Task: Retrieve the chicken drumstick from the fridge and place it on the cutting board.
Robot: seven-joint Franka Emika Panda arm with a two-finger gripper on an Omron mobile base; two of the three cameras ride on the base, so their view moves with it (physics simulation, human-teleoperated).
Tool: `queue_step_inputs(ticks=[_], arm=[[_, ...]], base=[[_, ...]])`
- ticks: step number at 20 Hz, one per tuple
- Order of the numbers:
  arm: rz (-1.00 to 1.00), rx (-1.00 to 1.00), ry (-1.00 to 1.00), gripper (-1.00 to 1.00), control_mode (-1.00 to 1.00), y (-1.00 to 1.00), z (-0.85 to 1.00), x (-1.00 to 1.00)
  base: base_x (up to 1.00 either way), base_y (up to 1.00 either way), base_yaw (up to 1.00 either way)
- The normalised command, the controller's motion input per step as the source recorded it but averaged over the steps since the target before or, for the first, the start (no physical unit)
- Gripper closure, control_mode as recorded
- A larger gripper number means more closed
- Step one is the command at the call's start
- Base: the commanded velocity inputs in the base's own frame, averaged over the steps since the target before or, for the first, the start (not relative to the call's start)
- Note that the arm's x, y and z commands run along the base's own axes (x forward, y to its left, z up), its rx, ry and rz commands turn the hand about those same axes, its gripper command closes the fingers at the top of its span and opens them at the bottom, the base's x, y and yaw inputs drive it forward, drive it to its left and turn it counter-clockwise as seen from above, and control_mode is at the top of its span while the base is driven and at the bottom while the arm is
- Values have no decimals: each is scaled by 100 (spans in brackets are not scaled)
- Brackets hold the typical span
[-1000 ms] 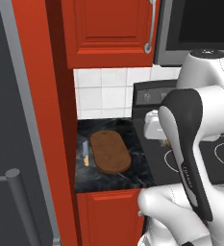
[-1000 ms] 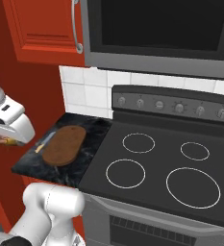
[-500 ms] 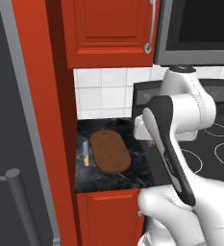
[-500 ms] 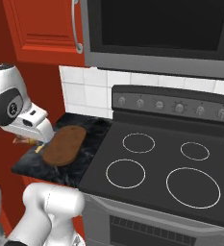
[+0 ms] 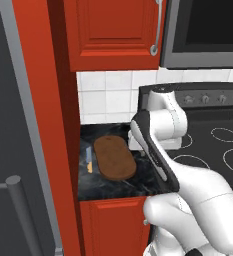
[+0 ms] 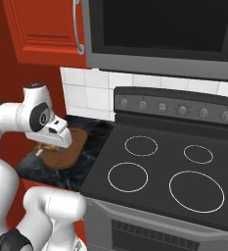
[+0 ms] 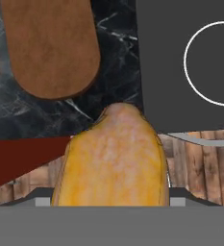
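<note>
Above the counter: golden-orange lumpy chicken drumstick (image 7: 112, 158) clamped in the two-finger gripper (image 6: 51, 145).
Its long axis points toward the brown oval wooden cutting board (image 7: 50, 44), whose surface lies clear beside the stove edge.

The chicken drumstick (image 7: 114, 158) is a golden-yellow, mottled lump with a paler rounded tip, seen close up in the hand view, above the counter's front edge. The cutting board (image 5: 114, 157) is a brown wooden oval with rounded ends, lying flat and bare on the dark marbled counter. The fridge (image 5: 10, 130) stands tall and grey at the left, its bar handle low on the door.
</note>
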Motion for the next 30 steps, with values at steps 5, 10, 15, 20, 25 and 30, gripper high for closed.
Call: queue_step_inputs(ticks=[5,10,15,20,25,30], arm=[[8,0,-1,100,-100,10,-69,90],[8,0,-1,100,-100,12,-43,98],[5,0,-2,100,-100,16,-4,89],[0,0,2,100,-100,38,0,66],[0,0,1,100,-100,51,-19,57],[0,0,-6,100,-100,8,-60,59]], base=[[0,0,0],[0,0,0],[0,0,0],[0,0,0],[0,0,0],[0,0,0]])
